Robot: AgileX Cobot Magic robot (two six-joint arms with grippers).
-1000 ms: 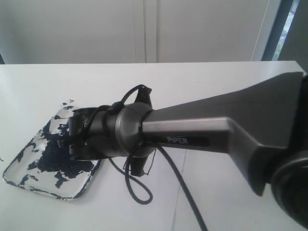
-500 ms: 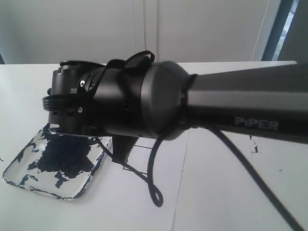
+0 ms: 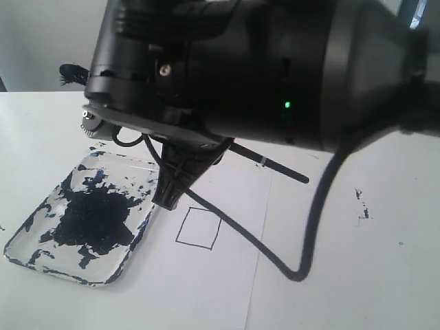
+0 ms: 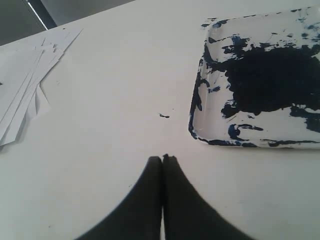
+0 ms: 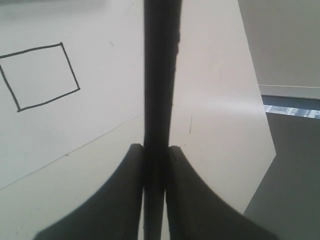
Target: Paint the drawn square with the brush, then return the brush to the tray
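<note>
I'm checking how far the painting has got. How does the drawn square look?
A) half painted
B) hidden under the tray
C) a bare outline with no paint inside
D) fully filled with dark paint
C: the drawn square is only a thin outline with clean white paper inside, while the right gripper holds the brush.
</note>
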